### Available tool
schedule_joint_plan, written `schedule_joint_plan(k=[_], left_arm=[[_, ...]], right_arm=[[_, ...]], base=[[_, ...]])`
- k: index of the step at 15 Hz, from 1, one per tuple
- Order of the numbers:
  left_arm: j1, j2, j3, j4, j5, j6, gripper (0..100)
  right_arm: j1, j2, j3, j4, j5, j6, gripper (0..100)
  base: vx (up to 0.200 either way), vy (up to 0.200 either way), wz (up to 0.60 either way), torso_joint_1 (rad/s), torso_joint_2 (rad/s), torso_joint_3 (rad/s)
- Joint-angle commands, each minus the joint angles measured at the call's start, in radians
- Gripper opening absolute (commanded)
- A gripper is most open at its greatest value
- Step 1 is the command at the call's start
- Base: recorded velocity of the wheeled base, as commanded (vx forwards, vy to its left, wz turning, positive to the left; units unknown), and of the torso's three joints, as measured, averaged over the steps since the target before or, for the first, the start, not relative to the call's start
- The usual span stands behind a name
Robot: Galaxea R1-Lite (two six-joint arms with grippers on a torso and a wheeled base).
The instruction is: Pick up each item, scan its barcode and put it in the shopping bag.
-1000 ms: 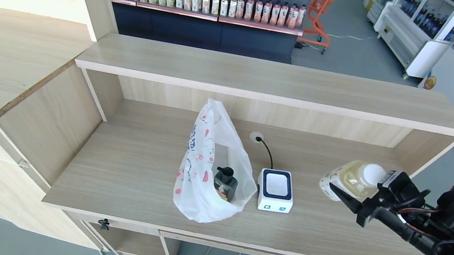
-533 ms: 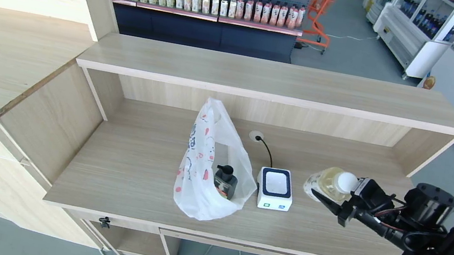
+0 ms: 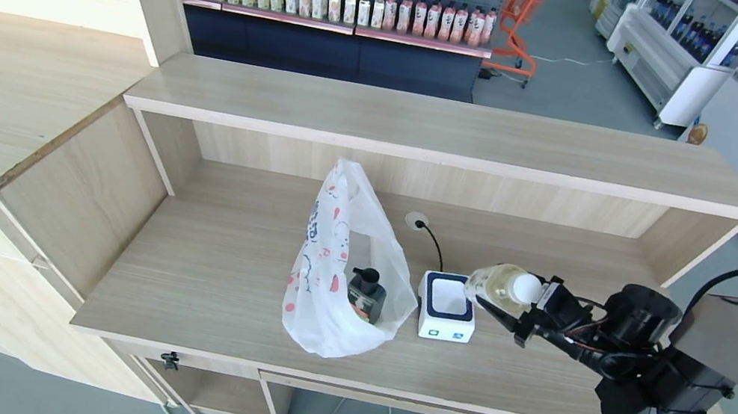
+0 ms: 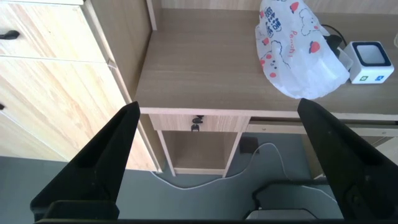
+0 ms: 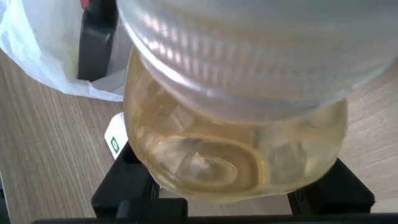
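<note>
Yellowish bottle (image 3: 493, 284) in right gripper (image 3: 503, 300) | overlaps scanner (image 3: 445, 313) corner | bag (image 3: 327, 260) veils pump bottle (image 3: 366, 297)

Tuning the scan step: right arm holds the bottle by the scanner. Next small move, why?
Probably ease the right gripper a little left, bringing the bottle squarely over the scanner window: it hangs only over the scanner's right edge, so the barcode may not read.

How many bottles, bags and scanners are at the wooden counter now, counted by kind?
Bottles: 2 (clear yellowish bottle with white cap, black pump bottle)
Bags: 1 (white printed plastic bag)
Scanners: 1 (white dark-rimmed box scanner)
Total: 4
</note>
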Motion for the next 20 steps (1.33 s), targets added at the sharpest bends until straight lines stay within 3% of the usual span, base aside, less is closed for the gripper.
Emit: schedule_joint_plan(k=[1,14,20], left_arm=[[0.0,0.0,0.0,0.0,0.0,0.0,100],[0.0,0.0,0.0,0.0,0.0,0.0,100],[0.0,0.0,0.0,0.0,0.0,0.0,100]], right_arm=[[0.022,0.053,-0.049,-0.001,0.009,0.0,0],[0.088,0.231,-0.285,-0.001,0.002,-0.04,0],[0.086,0.24,-0.3,0.008,-0.001,-0.065,0]], base=[[0.0,0.0,0.0,0.0,0.0,0.0],[0.0,0.0,0.0,0.0,0.0,0.0],[0.0,0.0,0.0,0.0,0.0,0.0]])
